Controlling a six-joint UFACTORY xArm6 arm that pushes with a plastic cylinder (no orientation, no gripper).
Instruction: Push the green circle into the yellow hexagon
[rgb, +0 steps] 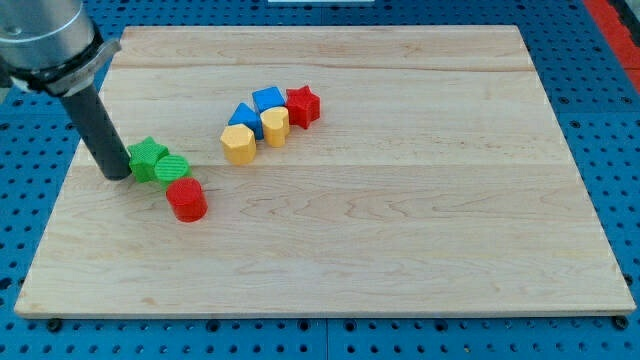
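Observation:
The green circle (172, 168) lies at the board's left, touching a green star (147, 154) on its upper left and a red cylinder-like block (187, 199) on its lower right. The yellow hexagon (238, 143) lies to the right of it, nearer the middle, at the lower left end of a cluster. My tip (117, 176) rests on the board just left of the green star, close to or touching it, with the green circle beyond the star to the right.
The cluster by the hexagon holds a second yellow block (274, 125), a blue triangle-like block (244, 116), a blue block (267, 98) and a red star (303, 105). The wooden board (400, 220) sits on a blue perforated table.

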